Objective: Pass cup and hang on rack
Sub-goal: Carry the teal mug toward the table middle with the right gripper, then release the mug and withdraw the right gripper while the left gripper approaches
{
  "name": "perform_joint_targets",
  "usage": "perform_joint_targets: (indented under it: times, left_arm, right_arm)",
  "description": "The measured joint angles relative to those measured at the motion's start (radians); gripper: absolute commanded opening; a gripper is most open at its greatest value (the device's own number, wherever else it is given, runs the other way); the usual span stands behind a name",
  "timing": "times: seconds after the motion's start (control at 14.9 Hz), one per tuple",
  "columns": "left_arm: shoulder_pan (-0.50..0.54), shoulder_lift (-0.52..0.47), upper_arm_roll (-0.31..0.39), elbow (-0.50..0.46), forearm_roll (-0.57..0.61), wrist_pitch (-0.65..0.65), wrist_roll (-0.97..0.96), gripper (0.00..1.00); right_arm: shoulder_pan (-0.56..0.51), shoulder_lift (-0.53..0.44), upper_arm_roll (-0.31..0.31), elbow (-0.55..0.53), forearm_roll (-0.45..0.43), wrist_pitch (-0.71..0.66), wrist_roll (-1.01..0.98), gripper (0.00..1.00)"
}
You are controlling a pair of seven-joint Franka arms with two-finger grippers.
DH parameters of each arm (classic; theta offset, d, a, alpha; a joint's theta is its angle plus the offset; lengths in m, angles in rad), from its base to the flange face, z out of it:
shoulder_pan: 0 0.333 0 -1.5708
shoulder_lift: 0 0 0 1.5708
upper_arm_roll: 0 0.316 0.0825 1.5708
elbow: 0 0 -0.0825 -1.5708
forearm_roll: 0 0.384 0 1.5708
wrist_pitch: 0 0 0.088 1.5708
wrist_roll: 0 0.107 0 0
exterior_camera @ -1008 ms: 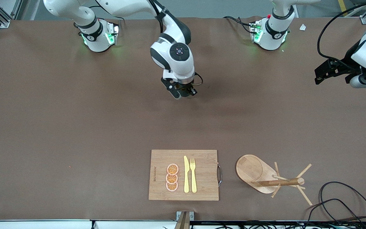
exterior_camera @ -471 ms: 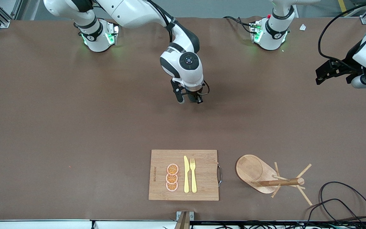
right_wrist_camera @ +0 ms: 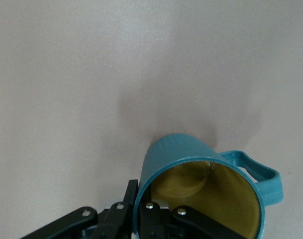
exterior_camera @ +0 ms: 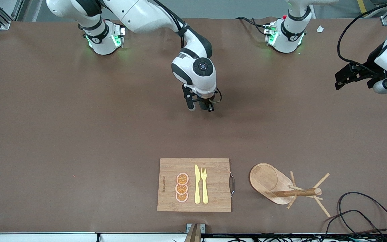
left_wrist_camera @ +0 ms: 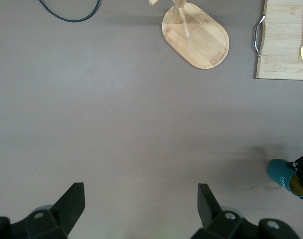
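1. The right gripper (exterior_camera: 204, 107) is clamped on the rim of the cup (right_wrist_camera: 201, 184), one finger inside the yellow interior and one outside the teal wall; the mug is upright under it with its handle sticking out sideways, clear of the fingers.

2. Over the last second the right arm has carried this load toward the left arm's end of the table and a little toward the front camera. It is now being set down on the bare brown table (exterior_camera: 79, 134), roughly mid-table. The step from half a second ago to now is much smaller than the one before, so the carry appears to be slowing.

3. The left gripper (left_wrist_camera: 140, 204) has its jaws spread wide and holds nothing. It waits over the left arm's end of the table and has hardly shifted. From its own wrist view the cup shows at the edge of the picture, well apart from its fingers.

4. The rack (exterior_camera: 282, 186) stands near the front edge, well apart from both grippers, just beside the cutting board (exterior_camera: 193, 185) on that board's left-arm end.

5. Judgement: the cup is being set down on the table. The handle is free, which suits hanging it on a peg, but the left arm must first close the gap to take it.
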Motion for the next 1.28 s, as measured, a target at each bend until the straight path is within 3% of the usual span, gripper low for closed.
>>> perform_joint_targets:
  times: [0.2, 0.27, 0.67, 0.94, 1.28]
  left_arm:
    - [0.000, 0.001, 0.000, 0.000, 0.000, 0.000, 0.000, 1.00]
    - [-0.002, 0.002, 0.000, 0.000, 0.000, 0.003, 0.000, 1.00]
    - [-0.012, 0.005, -0.003, 0.000, 0.000, 0.018, -0.044, 1.00]
    - [-0.018, 0.011, -0.011, 0.000, 0.000, 0.019, -0.054, 1.00]
    - [-0.037, 0.013, -0.037, 0.000, 0.000, 0.027, -0.137, 1.00]
  right_arm:
    - [0.002, 0.004, -0.002, 0.005, -0.024, 0.000, 0.001, 0.89]
    - [0.002, 0.005, -0.003, 0.008, -0.038, 0.000, 0.001, 1.00]
    - [0.045, 0.000, 0.000, 0.060, -0.078, -0.038, 0.002, 1.00]
    - [0.045, -0.055, 0.000, 0.132, -0.077, -0.194, -0.064, 1.00]
    - [0.010, -0.205, -0.011, 0.134, -0.078, -0.424, -0.366, 1.00]
